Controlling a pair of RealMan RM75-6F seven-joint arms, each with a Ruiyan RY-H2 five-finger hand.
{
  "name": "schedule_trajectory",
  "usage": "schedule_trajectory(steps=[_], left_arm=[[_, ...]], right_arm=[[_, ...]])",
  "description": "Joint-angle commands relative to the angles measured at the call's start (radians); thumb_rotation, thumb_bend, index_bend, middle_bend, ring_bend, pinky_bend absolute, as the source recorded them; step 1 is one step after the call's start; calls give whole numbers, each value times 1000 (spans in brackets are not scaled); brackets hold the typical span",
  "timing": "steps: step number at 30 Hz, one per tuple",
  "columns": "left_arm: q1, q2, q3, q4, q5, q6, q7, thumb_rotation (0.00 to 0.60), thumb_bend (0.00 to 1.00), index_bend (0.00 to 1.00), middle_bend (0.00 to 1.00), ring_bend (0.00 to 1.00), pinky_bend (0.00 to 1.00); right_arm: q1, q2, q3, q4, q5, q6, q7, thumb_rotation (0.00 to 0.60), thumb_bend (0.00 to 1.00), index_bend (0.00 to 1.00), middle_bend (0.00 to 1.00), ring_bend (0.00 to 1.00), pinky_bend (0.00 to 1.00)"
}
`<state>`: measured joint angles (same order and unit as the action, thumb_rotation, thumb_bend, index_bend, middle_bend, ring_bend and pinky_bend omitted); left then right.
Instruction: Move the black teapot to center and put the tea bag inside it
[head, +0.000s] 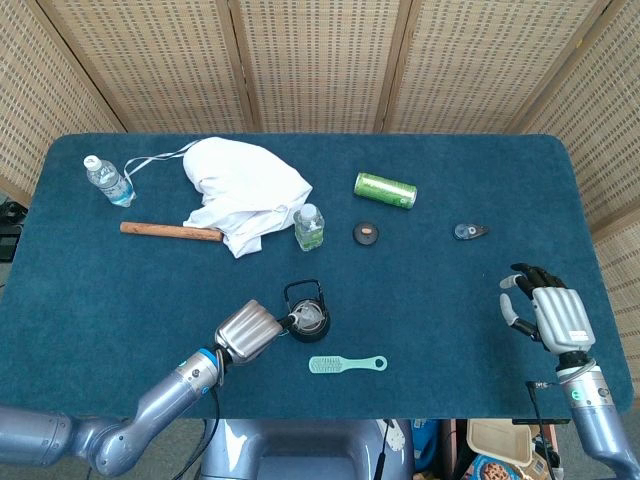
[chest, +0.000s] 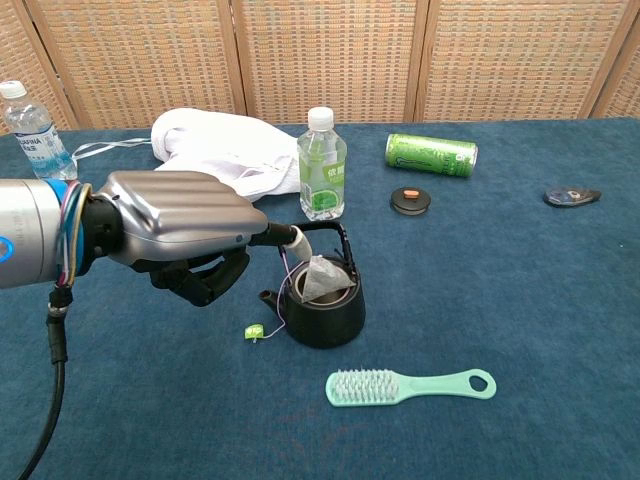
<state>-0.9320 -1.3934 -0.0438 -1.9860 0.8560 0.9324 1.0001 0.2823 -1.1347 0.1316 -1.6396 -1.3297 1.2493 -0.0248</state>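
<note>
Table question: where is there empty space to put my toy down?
The widest bare patch is right of the teapot, between the brush and the right hand, below the can. The front left corner is bare too. It is crowded around the cloth, the bottle and the left hand.

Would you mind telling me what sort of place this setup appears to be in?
Probably an indoor lab or staged test area: a blue-covered table ringed by woven folding screens, strewn with unrelated items such as a teapot, a green can and a brush.
</note>
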Motion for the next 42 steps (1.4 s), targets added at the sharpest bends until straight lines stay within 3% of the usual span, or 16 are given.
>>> schedule_trajectory(steps=[1, 10, 35, 42], left_arm=[[-42, -20, 1, 10, -53, -5, 25, 600, 930, 132, 826, 763, 804], [-109, -77, 22, 57, -154, 18, 41, 600, 930, 132, 827, 762, 804], [-207, -151, 58, 128, -267, 4, 12, 600, 931, 132, 826, 763, 804], [-203, -144, 62, 105, -223, 31, -25, 600, 933, 132, 826, 763, 804]], right_arm=[[-1, 0, 1, 2, 1, 0, 3, 0, 654, 390, 294, 221, 314], [-7, 2, -2, 12, 4, 1, 16, 0, 654, 390, 294, 221, 314], [-8, 1, -2, 18, 10, -7, 21, 0, 654, 389, 293, 221, 314], [-10, 1, -3, 19, 12, -6, 22, 0, 654, 389, 293, 221, 314]])
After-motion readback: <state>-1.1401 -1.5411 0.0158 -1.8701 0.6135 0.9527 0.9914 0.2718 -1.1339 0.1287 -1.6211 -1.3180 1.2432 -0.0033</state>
